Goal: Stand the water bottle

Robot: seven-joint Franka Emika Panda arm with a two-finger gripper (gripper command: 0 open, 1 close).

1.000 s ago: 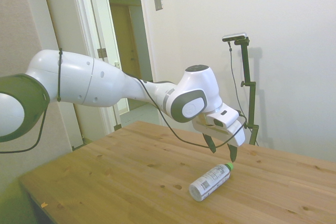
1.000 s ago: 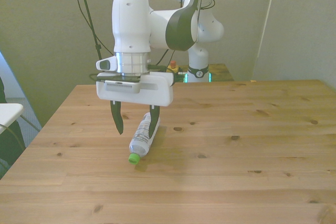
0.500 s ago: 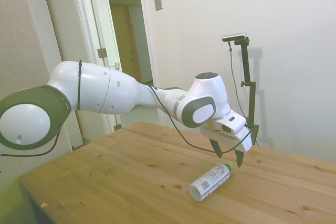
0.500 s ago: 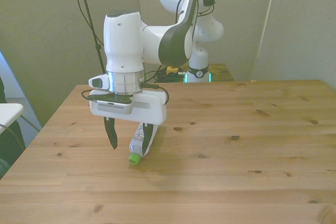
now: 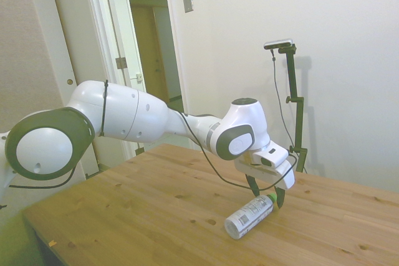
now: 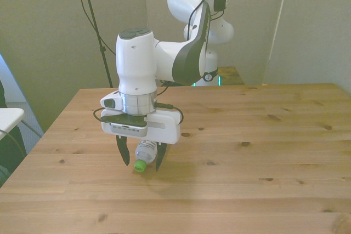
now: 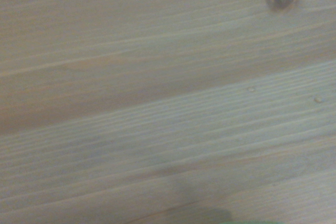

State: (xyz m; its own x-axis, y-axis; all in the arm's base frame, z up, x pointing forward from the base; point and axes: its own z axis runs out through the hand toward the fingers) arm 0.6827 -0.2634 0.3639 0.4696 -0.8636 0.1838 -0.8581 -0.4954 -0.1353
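The water bottle (image 5: pixel 249 215) lies on its side on the wooden table (image 5: pixel 156 210), clear with a white label and a green cap (image 6: pixel 140 165). My gripper (image 6: pixel 141 160) is open and low over the cap end, one finger on each side of the bottle's neck (image 6: pixel 145 149). In the side view the gripper (image 5: pixel 266 195) straddles the capped end, with no visible squeeze on the bottle. The wrist view holds only blurred wood grain (image 7: pixel 157 103) and a sliver of green at its edge.
A doorway (image 5: pixel 149 60) and pale walls lie behind the table in the side view. The table's left edge (image 6: pixel 38 141) in the front view is well away from the bottle. A white object (image 6: pixel 8 116) sits off the table at the front view's left.
The gripper has come down from above the bottle to table level around its capped end, and the fingers stand as wide apart as before. The bottle has not moved.
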